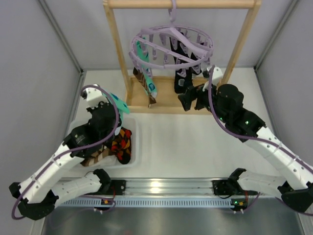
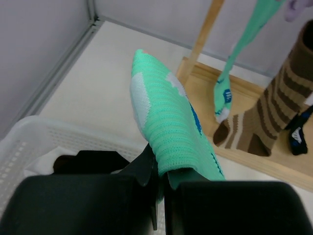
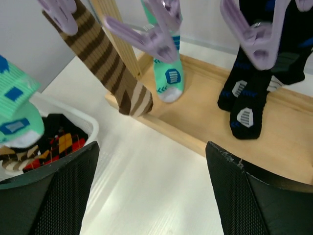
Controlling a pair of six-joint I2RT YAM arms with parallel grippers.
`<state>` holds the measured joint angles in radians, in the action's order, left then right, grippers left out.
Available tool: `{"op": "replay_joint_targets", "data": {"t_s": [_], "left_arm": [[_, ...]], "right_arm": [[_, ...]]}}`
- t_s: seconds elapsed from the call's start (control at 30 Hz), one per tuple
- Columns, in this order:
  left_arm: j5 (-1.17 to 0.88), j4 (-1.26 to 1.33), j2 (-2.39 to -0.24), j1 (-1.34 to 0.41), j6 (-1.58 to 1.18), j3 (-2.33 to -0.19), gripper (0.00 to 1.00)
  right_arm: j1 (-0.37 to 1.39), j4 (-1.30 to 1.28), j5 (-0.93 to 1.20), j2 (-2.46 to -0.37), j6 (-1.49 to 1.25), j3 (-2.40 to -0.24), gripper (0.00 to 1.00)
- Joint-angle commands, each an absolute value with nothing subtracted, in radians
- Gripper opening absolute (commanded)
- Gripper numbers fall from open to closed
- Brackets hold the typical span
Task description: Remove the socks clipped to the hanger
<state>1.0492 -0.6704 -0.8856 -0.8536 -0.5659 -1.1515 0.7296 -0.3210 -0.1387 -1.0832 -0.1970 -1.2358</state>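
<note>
Left wrist: left pincer [image 2: 161, 178] grips mint sock [image 2: 166, 122] above basket rim [image 2: 29, 132]; right pincer [image 3: 151, 191] gapes.

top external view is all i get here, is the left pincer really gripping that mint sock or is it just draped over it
Observer: Gripping. In the left wrist view the left pincer is shut on the mint-green sock, with the sock's end pinched in the jaws.
Operator: ok and the right pincer, got anything in it
Observer: No. The right wrist view shows the right pincer open and empty, facing the black socks.
Operator: are those off the clips
Observer: No. They hang from a lilac clip, just above the wooden base.
</note>
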Motion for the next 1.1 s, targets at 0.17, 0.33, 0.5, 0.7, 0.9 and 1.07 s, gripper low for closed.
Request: {"op": "replay_joint_targets", "data": {"t_s": [0.17, 0.33, 0.5, 0.7, 0.9, 1.07], "left_arm": [[0.953, -0.845, -0.805, -0.586, -0.69, -1.024, 0.0], [0.957, -0.841, -0.718, -0.557, -0.938, -0.821, 0.01], [0.925, -0.842, -0.631, -0.557, -1.02, -0.723, 0.64], [0.927, -0.844, -0.471, -0.557, -0.984, -0.747, 0.98], [0.861, -0.781, -0.536, -0.558, -0.834, -0.891, 0.98], [0.459, -0.462, -0.734, -0.557, -0.468, -0.943, 0.99]], "right_arm": [[0.712, -0.296, -0.205, -0.931, -0.209, -1.095, 0.88], [0.71, -0.318, -0.201, -0.882, -0.218, -1.071, 0.89], [0.712, -0.337, -0.193, -0.851, -0.218, -1.055, 0.89], [0.71, -0.342, -0.201, -0.853, -0.215, -1.034, 0.9], [0.709, -0.338, -0.201, -0.848, -0.212, -1.019, 0.91], [0.706, -0.328, -0.195, -0.835, -0.218, -0.996, 0.92]]}}
